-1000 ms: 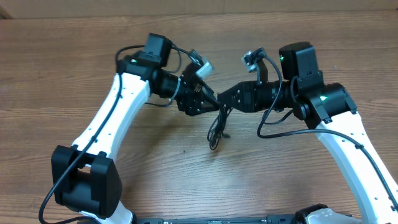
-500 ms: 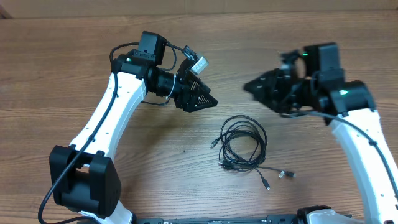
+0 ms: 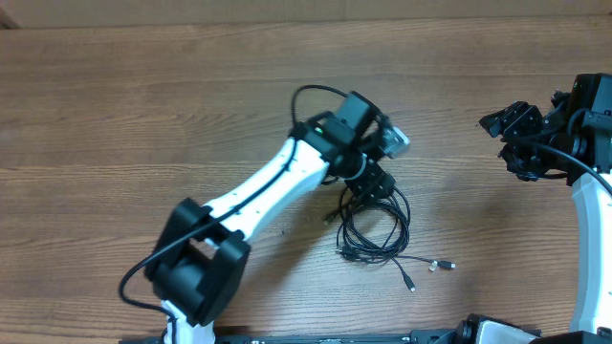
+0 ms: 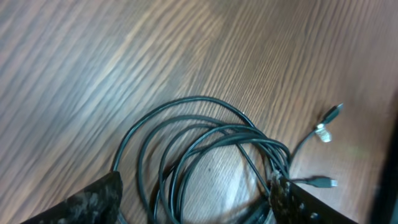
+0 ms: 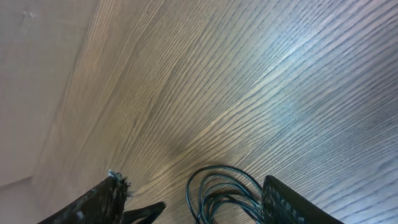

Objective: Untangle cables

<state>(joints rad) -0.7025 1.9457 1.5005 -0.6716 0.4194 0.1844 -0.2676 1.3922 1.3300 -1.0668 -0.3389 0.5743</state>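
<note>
The left pincer [image 3: 375,184] hangs directly above the cables [image 4: 214,129], its 2 fingers [image 4: 93,200] spread wide with nothing between them. The cables lie flat on the table [image 3: 143,115] as 1 loose coil of several overlapping loops. In the left wrist view the coil sits under and just ahead of the fingertips, and its near rim runs across the gap from one finger to the other.

The coil itself is roughly round, so it has no real long axis. The direction that counts is that of the loose tails. They leave the coil on the far side of the pincer's right-hand finger and trail away from it, ending in 2 small plug ends [image 4: 323,134], at least 1 of them silver-tipped. A straight drop would likely close on several strands at once. Taking a single tail looks to call for a shift toward that finger's side.

The right pincer [image 3: 507,134] is well apart from the coil, out near the table's edge. Its fingers are also parted and it carries nothing. From its own camera only the top arcs of the loops show, low between the fingertips and far ahead. The left arm is plainly the nearer one, and I judge the first pick to be its job.
</note>
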